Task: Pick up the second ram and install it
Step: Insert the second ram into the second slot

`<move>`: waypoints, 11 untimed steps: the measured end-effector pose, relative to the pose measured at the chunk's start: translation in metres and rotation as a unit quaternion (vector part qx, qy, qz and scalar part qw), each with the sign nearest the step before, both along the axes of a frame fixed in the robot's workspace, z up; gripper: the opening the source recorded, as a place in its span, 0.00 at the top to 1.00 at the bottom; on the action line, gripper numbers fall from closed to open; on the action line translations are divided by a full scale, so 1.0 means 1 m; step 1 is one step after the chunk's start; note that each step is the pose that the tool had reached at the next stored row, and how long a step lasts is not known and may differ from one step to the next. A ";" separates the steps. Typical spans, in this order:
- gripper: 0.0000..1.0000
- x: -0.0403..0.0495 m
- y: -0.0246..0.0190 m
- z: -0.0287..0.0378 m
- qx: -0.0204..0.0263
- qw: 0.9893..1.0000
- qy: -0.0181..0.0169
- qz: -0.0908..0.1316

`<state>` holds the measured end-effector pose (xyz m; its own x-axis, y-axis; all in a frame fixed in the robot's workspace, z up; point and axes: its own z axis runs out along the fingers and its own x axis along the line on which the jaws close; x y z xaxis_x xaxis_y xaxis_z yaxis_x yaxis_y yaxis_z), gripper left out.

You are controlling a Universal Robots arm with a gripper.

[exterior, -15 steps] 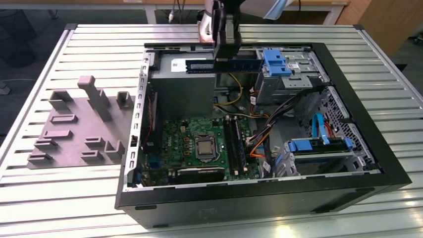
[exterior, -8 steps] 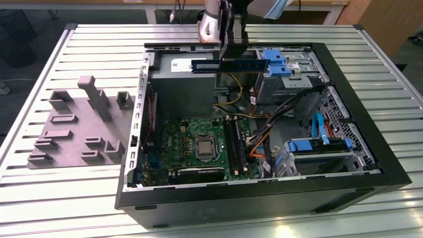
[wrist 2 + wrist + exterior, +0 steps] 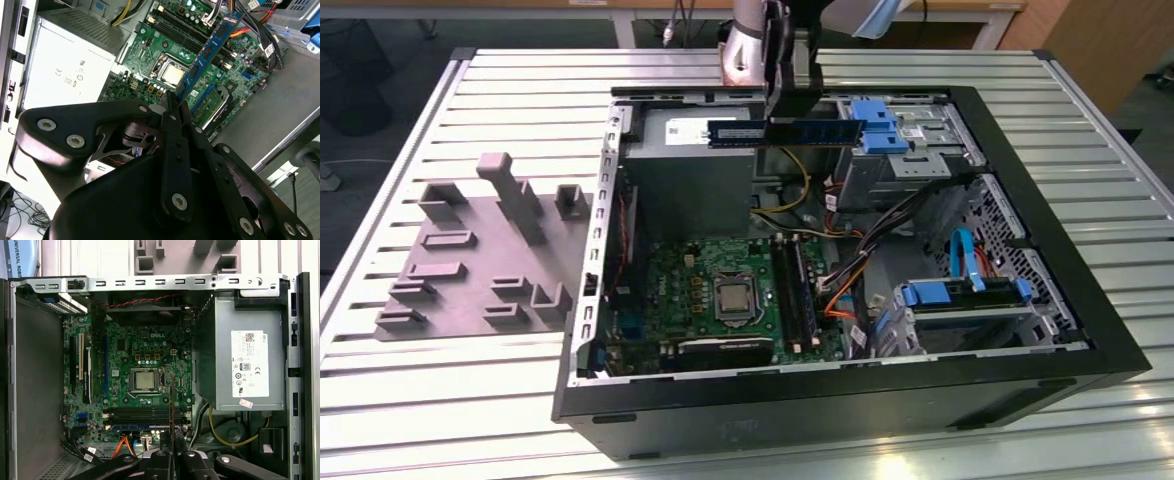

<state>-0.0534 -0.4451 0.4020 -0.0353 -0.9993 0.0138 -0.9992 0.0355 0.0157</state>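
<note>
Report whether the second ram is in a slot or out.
Out: the gripper holds the second ram above the case, clear of the motherboard slots.

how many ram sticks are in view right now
2. The second ram is gripped by the tool above the case; an installed stick sits in a motherboard slot. Cables could hide more.

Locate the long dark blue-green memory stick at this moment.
In the exterior view the memory stick hangs in the gripper above the open black computer case, over the grey power supply box, beside the bright blue drive bracket.
</note>
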 end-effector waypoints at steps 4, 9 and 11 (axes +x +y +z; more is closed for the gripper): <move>0.86 0.0000 0.0000 0.0000 0.000 1.000 0.000 -0.003; 0.86 -0.0006 0.0000 -0.0001 0.000 1.000 0.000 -0.012; 0.86 -0.0008 0.0000 -0.0002 0.000 1.000 0.000 -0.016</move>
